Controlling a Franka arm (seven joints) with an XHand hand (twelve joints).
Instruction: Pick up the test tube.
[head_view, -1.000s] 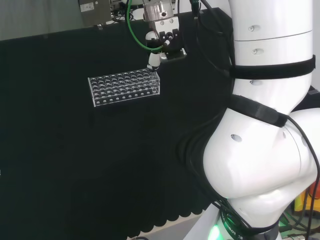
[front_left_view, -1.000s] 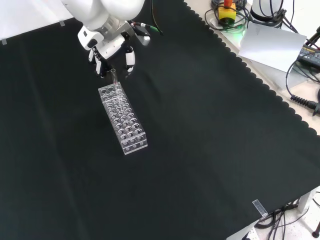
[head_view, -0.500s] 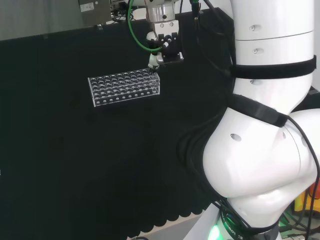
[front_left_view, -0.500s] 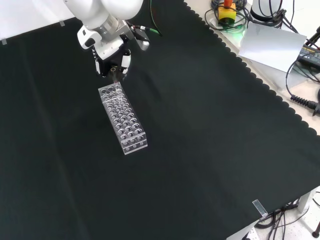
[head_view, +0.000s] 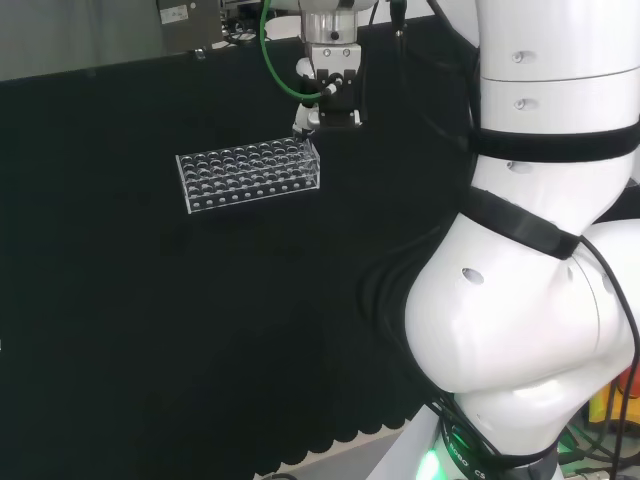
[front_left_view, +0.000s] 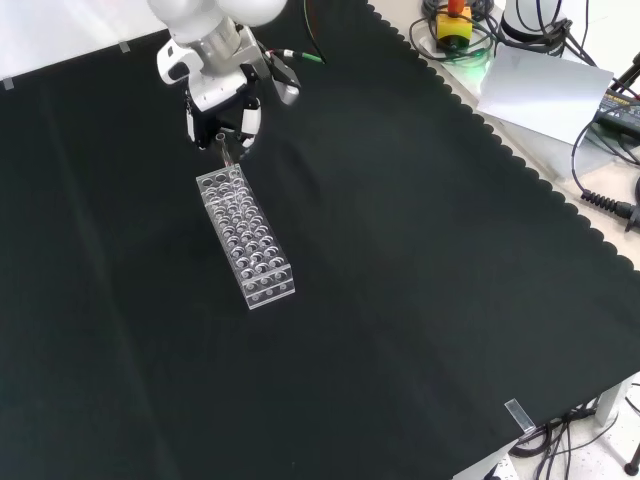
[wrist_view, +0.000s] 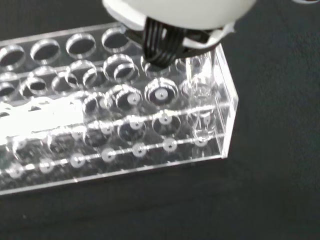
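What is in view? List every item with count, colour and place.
Rack: one, clear plastic, on the cloth in the front view's upper left.
Test tube: one, clear, seemingly standing in a corner hole of the rack, under the hand.
Cloth: one, black, covering the bench.
Button box: one, yellow with a red top, beyond the cloth at the front view's top right, among cables.
Sheet: one, pale grey, next to the box.
Arm: white links, at the head view's right.
Hand: one, black and white, over the rack's far end in the front view.
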